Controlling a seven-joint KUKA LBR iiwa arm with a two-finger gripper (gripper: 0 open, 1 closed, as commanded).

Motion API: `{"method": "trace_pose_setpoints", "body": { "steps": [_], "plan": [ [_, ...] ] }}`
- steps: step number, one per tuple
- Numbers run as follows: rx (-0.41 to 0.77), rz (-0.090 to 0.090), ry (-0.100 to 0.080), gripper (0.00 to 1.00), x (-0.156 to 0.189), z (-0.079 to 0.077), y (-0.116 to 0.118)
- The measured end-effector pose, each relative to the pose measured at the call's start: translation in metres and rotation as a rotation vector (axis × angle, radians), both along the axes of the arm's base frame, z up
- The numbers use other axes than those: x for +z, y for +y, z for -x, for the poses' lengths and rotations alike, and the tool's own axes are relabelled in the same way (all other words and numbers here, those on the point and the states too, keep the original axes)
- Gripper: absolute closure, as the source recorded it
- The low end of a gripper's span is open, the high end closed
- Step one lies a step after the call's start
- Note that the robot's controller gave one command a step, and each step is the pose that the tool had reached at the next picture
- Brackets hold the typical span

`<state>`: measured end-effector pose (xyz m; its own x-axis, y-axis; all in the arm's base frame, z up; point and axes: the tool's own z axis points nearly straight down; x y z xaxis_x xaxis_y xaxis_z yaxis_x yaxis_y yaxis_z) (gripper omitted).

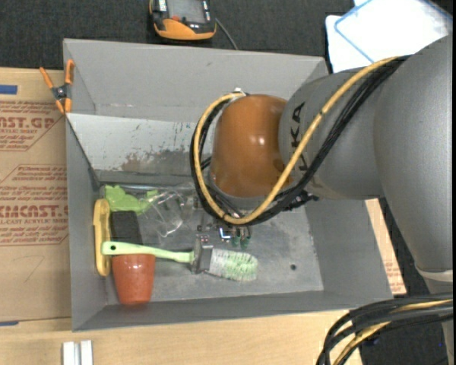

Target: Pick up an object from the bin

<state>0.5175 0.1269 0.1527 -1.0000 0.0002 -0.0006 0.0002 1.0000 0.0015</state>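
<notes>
My gripper (220,237) pokes out from under the orange wrist cover, low over the middle of the bin floor. Just below it lies a green dish brush (184,258). The brush's pale green bristle head points right and its handle runs left. The gripper sits above the brush's neck, close to the head. A crumpled clear plastic piece (167,207) lies just to the left of the gripper. A red cup (134,277) rests on its side under the brush handle at the front left.
A yellow-edged scrubber with a black pad (114,230) lies along the left wall, with a bright green item (125,198) behind it. The arm and its cables cover the right half of the bin.
</notes>
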Motion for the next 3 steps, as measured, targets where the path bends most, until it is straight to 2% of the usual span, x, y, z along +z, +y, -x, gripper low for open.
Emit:
{"method": "trace_pose_setpoints", "body": {
  "steps": [1, 2, 3],
  "plan": [
    [0.0, 0.0, 0.0, 0.0, 0.0, 0.0, 0.0],
    [0.211, 0.0, -0.005, 0.0, -0.069, -0.018, -0.062],
    [-0.155, -0.001, 0.001, 0.0, -0.071, 0.007, -0.065]
  ]
}}
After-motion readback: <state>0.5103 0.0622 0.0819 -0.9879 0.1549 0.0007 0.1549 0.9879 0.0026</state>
